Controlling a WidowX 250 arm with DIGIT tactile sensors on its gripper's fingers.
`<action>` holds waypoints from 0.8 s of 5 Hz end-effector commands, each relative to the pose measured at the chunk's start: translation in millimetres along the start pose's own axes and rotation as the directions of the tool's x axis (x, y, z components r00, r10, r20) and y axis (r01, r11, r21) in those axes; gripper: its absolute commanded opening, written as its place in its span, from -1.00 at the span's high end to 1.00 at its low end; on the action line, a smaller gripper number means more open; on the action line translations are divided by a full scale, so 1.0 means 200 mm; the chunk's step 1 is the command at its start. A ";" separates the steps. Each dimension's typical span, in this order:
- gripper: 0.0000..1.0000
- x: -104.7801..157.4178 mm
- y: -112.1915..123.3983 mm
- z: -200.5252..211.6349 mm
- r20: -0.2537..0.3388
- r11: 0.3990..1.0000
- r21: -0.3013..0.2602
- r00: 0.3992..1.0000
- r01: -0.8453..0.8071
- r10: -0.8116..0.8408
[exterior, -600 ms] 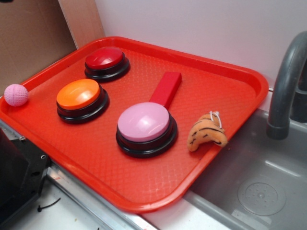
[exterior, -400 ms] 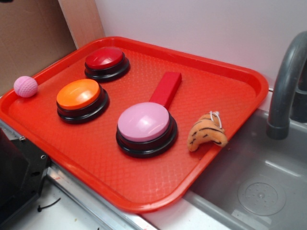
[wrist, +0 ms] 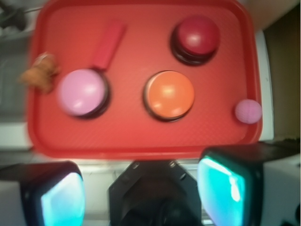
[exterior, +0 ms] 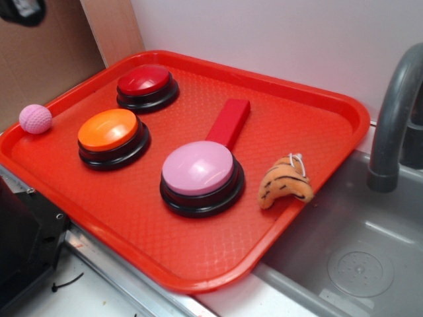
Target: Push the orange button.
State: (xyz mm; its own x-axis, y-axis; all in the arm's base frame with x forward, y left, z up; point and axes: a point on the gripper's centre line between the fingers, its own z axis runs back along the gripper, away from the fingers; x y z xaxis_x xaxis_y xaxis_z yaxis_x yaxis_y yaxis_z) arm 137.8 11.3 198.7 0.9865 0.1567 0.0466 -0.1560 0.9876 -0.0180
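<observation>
The orange button [exterior: 108,129] [wrist: 169,94], a glossy orange dome on a black base, sits on the left part of the red tray [exterior: 198,264]. My gripper [wrist: 141,193] hovers high above the tray's near edge. Its teal pads [wrist: 221,188] stand wide apart with nothing between them, so it is open. In the exterior view only a dark piece of the gripper [exterior: 20,10] shows in the top left corner, well above and left of the orange button.
The tray [wrist: 117,141] also holds a dark red button [exterior: 144,80], a larger pink button [exterior: 198,168], a red block [exterior: 229,121], a striped plush toy [exterior: 285,181] and a small pink ball [exterior: 35,119] by the left rim. A sink [exterior: 357,264] and faucet [exterior: 396,105] lie right.
The pink ball rolled a little up and right along the tray's left rim, then stopped. A dark piece of my gripper has come into the exterior view's top left corner.
</observation>
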 end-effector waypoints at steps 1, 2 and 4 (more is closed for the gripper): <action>-1.00 0.21 0.01 -0.27 0.064 0.991 -0.044 0.990 -0.124 0.127; -1.00 0.24 0.03 -0.38 0.053 0.993 0.004 0.991 -0.122 0.122; -1.00 0.25 0.10 -0.57 0.057 0.993 0.081 0.995 -0.088 0.084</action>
State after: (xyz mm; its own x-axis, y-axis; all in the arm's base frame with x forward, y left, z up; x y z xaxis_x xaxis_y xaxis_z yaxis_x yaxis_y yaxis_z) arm 185.0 34.7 80.9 0.9643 0.2541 0.0750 -0.2585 0.9644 0.0560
